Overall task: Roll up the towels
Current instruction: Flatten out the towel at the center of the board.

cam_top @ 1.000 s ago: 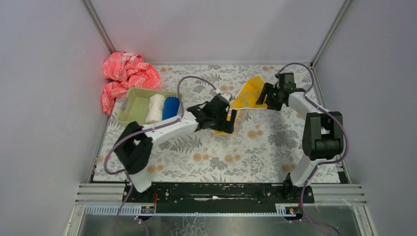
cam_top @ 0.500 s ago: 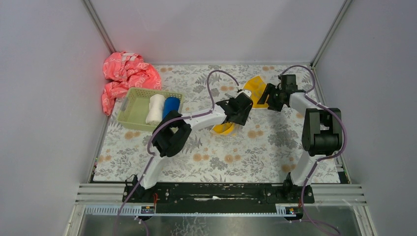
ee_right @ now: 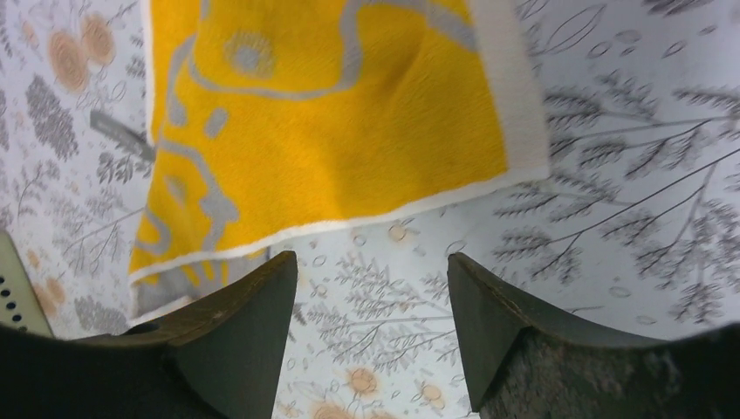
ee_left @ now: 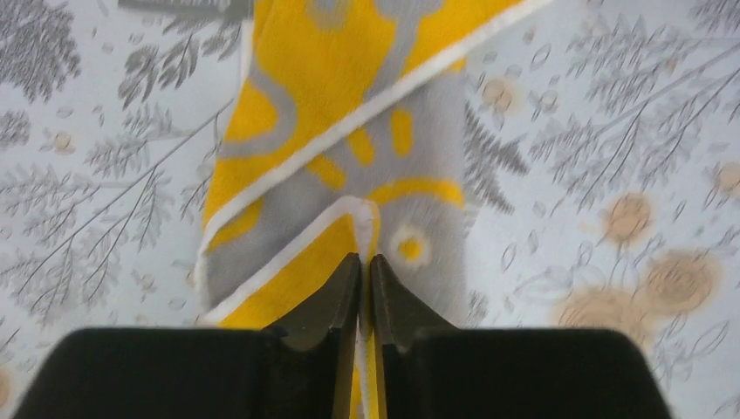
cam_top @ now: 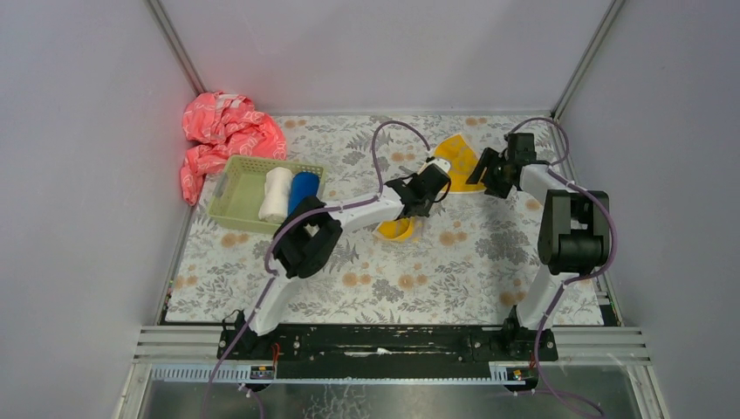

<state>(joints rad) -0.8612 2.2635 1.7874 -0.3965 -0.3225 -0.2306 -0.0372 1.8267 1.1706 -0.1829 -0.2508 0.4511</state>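
Observation:
The yellow-orange towel, with grey pattern and white hem, lies partly folded on the flowered table; its near end shows below the left arm. My left gripper reaches over it, and in the left wrist view the left gripper is shut on a raised fold of the towel's hemmed edge. My right gripper is open just off the towel's corner, with only tablecloth between its fingers. The rolled cream-white towel and rolled blue towel lie side by side in the basket.
A green slotted basket stands at the back left. A crumpled pink-red patterned cloth lies in the far left corner behind it. Grey walls close in the left, back and right sides of the table.
My left arm stretched from mid-table toward the back right, and its jaws closed on the towel's edge. The towel's far end stayed flat. The right gripper shifted slightly right, still open.

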